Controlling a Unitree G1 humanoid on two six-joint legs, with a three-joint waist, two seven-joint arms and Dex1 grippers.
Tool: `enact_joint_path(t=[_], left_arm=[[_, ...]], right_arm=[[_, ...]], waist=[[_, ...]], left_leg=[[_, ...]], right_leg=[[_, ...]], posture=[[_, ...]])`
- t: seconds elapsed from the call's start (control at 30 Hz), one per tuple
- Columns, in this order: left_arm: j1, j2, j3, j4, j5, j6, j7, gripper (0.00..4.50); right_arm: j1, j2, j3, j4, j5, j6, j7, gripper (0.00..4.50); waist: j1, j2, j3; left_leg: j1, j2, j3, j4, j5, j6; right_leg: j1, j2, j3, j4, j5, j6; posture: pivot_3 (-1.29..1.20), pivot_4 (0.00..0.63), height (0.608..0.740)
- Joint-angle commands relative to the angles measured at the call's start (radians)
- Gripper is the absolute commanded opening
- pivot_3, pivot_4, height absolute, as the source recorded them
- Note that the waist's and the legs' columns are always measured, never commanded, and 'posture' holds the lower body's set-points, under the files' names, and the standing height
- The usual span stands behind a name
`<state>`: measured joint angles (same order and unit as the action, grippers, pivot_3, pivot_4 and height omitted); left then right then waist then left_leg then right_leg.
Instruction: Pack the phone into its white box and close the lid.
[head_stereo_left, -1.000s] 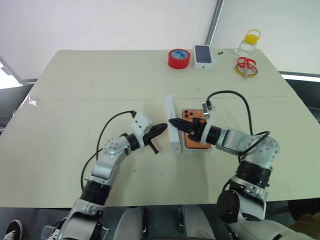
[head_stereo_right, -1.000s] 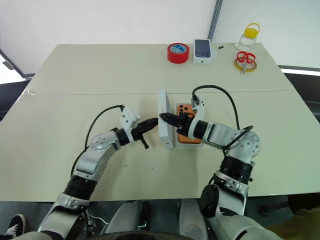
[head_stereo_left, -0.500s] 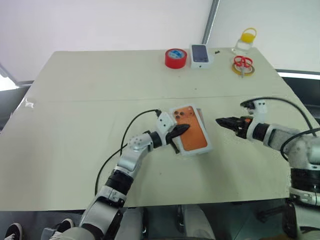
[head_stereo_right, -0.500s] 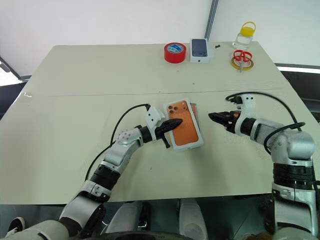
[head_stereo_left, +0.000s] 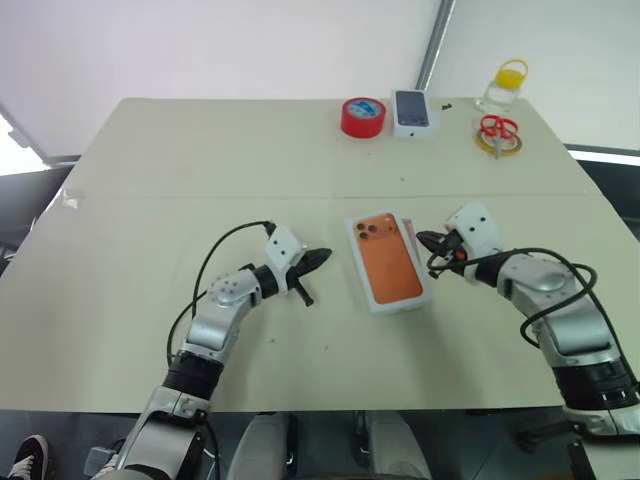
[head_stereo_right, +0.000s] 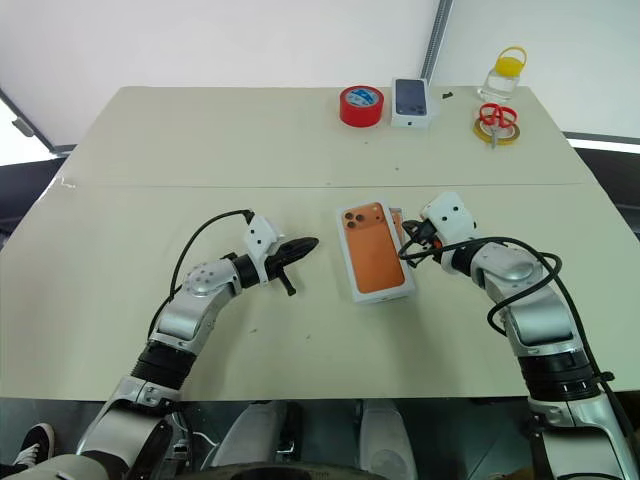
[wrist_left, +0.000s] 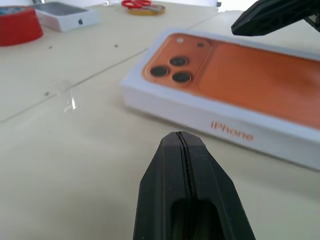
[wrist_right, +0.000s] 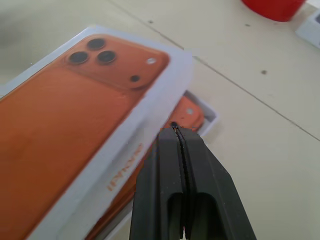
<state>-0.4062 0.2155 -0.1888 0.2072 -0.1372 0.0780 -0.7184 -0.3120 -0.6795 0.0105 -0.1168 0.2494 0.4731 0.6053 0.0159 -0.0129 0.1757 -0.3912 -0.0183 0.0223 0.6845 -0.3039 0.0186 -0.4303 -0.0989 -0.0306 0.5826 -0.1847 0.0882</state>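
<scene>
Between the tools, the lid lies askew over the white box

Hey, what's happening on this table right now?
A two-armed robot is packing a phone into its box. The lid, printed with an orange phone picture, lies on top of the white box but askew, so a corner of the tray and the orange phone inside it peek out. The left gripper and the right gripper sit shut on either side, holding nothing.
</scene>
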Motion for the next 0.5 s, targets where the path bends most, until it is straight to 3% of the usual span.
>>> enact_joint_path(t=[0.03, 0.5], left_arm=[[-0.032, -0.05, -0.042, 0.012, 0.045, -0.035, 0.042, 0.0], [-0.146, -0.17, -0.056, 0.234, 0.095, -0.123, 0.081, 0.0]], right_arm=[[0.003, 0.012, -0.025, -0.034, 0.007, -0.01, 0.012, 0.03], [0.013, 0.013, -0.02, -0.028, -0.036, -0.009, 0.002, 0.03]], waist=[[0.002, 0.0, 0.0], [0.001, 0.0, 0.0]], left_leg=[[0.0, 0.0, 0.0, 0.0, 0.0, 0.0], [0.001, 0.0, 0.0, 0.0, 0.0, 0.0]], right_leg=[[0.0, 0.0, 0.0, 0.0, 0.0, 0.0], [0.0, 0.001, -0.001, 0.001, 0.0, 0.0]], posture=[[0.0, 0.15, 0.74], [0.0, 0.15, 0.74]])
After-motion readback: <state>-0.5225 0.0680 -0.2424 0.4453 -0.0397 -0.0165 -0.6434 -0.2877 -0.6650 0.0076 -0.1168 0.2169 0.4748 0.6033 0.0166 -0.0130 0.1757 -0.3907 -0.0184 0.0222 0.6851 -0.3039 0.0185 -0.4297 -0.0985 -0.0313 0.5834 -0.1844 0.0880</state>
